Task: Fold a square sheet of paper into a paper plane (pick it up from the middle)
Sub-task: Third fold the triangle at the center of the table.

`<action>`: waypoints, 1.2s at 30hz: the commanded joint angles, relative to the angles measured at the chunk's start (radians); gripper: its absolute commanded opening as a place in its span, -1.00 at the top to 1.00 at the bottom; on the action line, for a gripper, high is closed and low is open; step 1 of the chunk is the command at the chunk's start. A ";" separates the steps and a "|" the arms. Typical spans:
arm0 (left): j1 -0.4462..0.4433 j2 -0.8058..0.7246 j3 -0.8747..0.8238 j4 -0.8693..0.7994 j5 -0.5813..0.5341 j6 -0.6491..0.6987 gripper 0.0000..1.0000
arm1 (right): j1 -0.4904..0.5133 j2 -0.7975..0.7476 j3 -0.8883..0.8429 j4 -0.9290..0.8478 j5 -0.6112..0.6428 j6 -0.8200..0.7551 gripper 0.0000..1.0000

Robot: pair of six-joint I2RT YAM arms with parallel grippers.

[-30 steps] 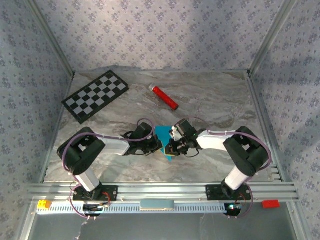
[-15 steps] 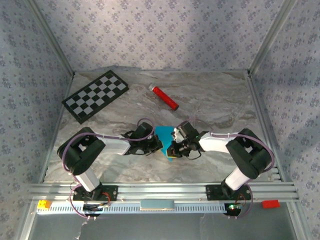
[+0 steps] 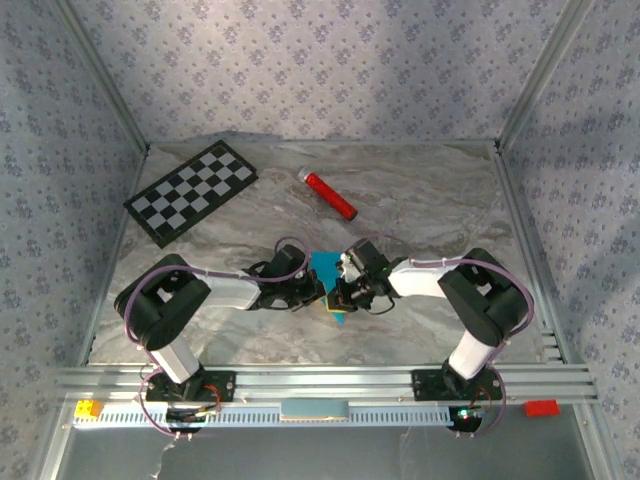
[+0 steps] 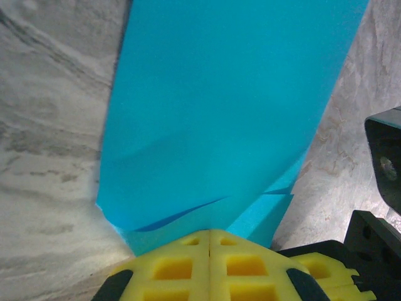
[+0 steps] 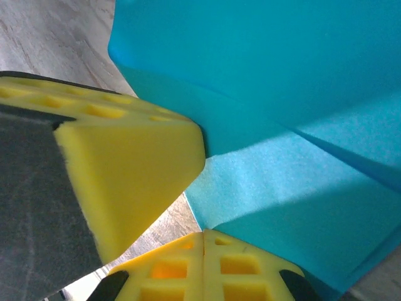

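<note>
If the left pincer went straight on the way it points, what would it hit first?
The blue paper, right at the left pincer's shut tips. Just beyond it, probably the right pincer, though depth is unclear.

I see the checkerboard [image 3: 191, 191] lying flat at the far left of the table [image 3: 430, 200]. The red cylinder [image 3: 331, 196] lies well to its right, angled, near the back.

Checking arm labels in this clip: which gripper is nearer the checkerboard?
Left. The left gripper clamps the blue paper on its checkerboard side; the right gripper grips the paper's opposite side.
</note>
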State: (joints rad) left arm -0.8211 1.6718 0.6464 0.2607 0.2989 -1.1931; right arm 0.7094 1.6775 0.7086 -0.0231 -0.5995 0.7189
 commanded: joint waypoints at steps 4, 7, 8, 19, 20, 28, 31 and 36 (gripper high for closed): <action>0.000 -0.003 0.039 -0.116 -0.026 0.058 1.00 | -0.001 -0.009 -0.083 -0.032 0.039 0.011 0.96; 0.000 -0.035 0.076 -0.158 -0.029 0.084 1.00 | -0.007 -0.011 -0.088 -0.040 0.042 0.002 0.97; 0.000 -0.047 0.084 -0.173 -0.033 0.090 0.95 | -0.010 -0.012 -0.089 -0.040 0.044 0.002 0.98; -0.027 -0.050 0.029 -0.085 0.000 0.059 1.00 | -0.019 -0.006 -0.090 -0.031 0.050 0.005 0.99; -0.030 -0.041 0.031 -0.086 -0.002 0.058 1.00 | -0.018 -0.006 -0.092 -0.030 0.051 0.006 0.99; -0.024 0.008 0.007 -0.123 -0.083 0.038 1.00 | -0.023 -0.014 -0.103 -0.043 0.056 -0.005 1.00; -0.001 -0.004 -0.012 -0.127 -0.093 0.047 1.00 | -0.022 -0.018 -0.111 -0.044 0.060 -0.006 1.00; 0.052 -0.011 -0.021 -0.133 -0.075 0.081 1.00 | -0.025 -0.019 -0.122 -0.040 0.056 -0.008 1.00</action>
State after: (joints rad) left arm -0.8173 1.6623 0.6579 0.2066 0.3031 -1.1412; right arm 0.6910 1.6428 0.6346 0.0605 -0.6064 0.7185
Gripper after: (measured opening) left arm 0.044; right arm 0.053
